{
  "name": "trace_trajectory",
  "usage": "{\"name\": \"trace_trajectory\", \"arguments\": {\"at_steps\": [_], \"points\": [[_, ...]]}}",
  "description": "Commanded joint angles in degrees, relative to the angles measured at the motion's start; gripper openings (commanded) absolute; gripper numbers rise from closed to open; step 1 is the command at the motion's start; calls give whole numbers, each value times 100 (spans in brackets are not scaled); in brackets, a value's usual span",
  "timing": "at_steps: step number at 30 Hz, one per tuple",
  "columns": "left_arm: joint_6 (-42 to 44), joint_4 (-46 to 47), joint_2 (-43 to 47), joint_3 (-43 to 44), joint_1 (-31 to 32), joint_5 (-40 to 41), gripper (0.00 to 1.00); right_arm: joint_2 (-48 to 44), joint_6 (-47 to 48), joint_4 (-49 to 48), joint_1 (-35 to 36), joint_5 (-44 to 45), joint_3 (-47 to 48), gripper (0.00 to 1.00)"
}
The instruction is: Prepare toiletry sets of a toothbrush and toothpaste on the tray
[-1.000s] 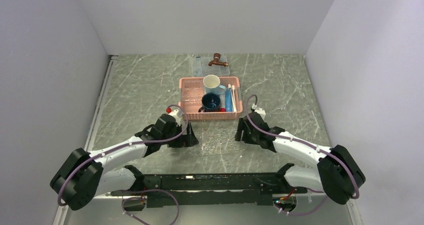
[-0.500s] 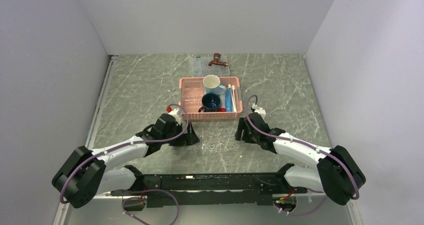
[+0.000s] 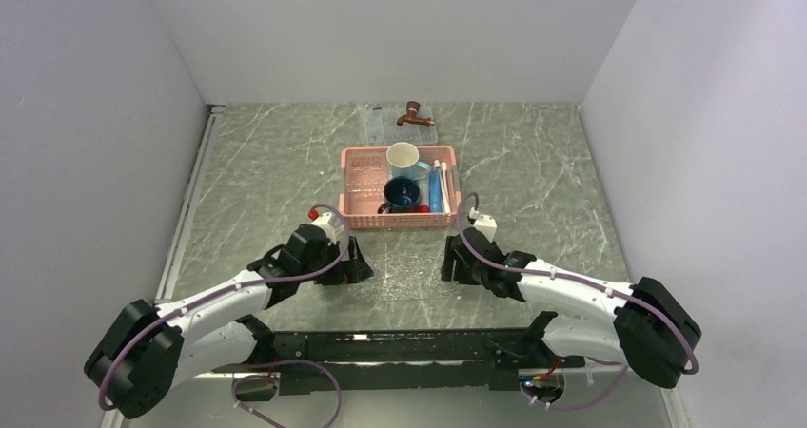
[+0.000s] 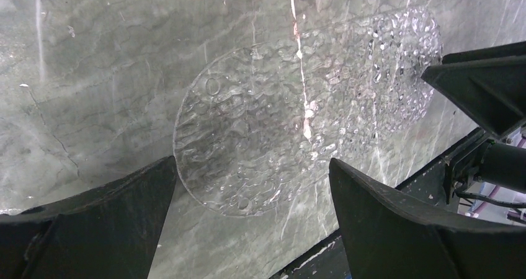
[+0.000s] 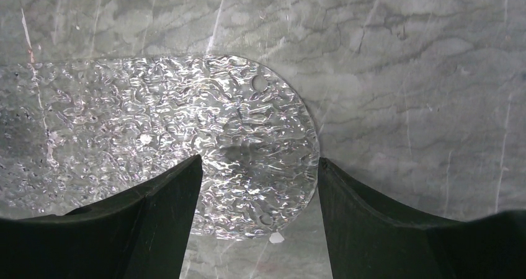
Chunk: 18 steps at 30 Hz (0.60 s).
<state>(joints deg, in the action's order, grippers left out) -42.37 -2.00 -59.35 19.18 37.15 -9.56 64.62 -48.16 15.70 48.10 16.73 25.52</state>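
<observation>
The clear textured tray [image 3: 409,271] lies flat on the table between my two grippers. My left gripper [image 3: 360,262] is open at its left end, and the tray's rounded edge [image 4: 298,105] lies just ahead of the open left gripper [image 4: 251,186]. My right gripper [image 3: 449,262] is open at its right end, and the tray's end [image 5: 186,118] sits between the fingers of the right gripper [image 5: 260,180]. A light-blue toothpaste tube [image 3: 435,192] and pale toothbrushes [image 3: 443,183] lie in the pink basket [image 3: 400,222].
The basket also holds a white cup [image 3: 402,155], a dark blue mug [image 3: 403,196] and a clear textured piece [image 3: 364,181]. A larger clear tray [image 3: 381,124] with a brown tap-shaped object [image 3: 414,114] stands at the back. The black rail runs along the near edge.
The right gripper has shifted slightly inward and nearer, at the right end of the clear tray. The tray and the basket have not moved.
</observation>
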Motion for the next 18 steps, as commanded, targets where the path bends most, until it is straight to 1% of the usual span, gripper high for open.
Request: {"name": "trace_trajectory", "arguments": {"at_steps": [1, 10, 18], "points": [[-221, -161, 21, -170, 40, -297, 99, 74, -778, 280, 372, -277, -5, 69], [-147, -428, 248, -121, 46, -111, 99, -101, -998, 358, 506, -154, -186, 69], [-52, -692, 258, 107, 46, 70, 99, -265, -919, 1414, 506, 642, 470, 72]]}}
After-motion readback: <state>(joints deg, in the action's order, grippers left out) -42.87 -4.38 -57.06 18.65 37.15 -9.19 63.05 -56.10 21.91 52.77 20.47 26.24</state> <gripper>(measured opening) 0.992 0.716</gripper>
